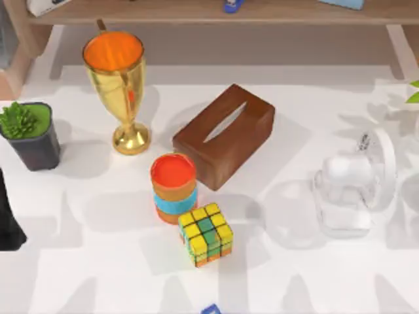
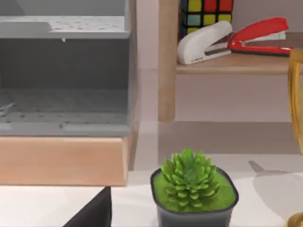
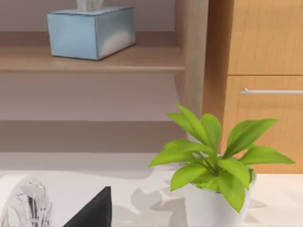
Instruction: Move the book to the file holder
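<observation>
The book is out of view. In the left wrist view the grey perforated file holder (image 2: 64,71) stands on a wooden base at the table's back left, well beyond my left gripper. One dark finger (image 2: 94,213) of that gripper shows at the picture's edge. My left arm (image 1: 8,219) rests at the table's left edge in the top view. A dark finger (image 3: 94,210) of my right gripper shows in the right wrist view, facing a leafy plant. Nothing is seen held by either gripper.
On the table stand a gold trophy cup (image 1: 121,85), a small potted succulent (image 1: 29,134), a brown tissue box (image 1: 224,134), an orange cup with a blue band, a puzzle cube (image 1: 206,233) and a white desk fan (image 1: 350,190). A small blue corner (image 1: 209,309) pokes in at the front edge.
</observation>
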